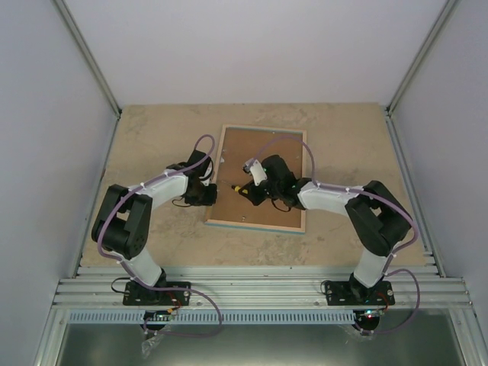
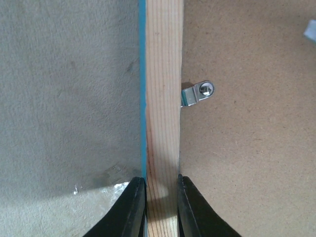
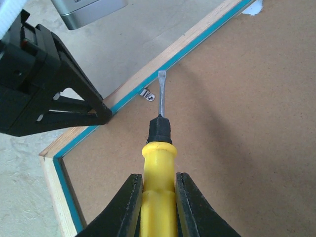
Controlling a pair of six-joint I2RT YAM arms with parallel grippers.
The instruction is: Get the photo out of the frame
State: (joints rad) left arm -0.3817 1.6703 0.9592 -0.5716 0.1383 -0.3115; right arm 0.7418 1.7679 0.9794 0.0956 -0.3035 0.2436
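Note:
The frame lies face down in the middle of the table, its brown fibreboard back up. My left gripper is shut on the frame's left wooden rail. A small metal tab sits on that rail over the board. My right gripper is shut on a yellow-handled screwdriver. Its flat blade tip is just right of the metal tab by the turquoise inner edge. The photo is hidden under the back panel.
Grey walls enclose the beige table on three sides. The arm bases stand on an aluminium rail at the near edge. A white scrap lies at the frame's left rail.

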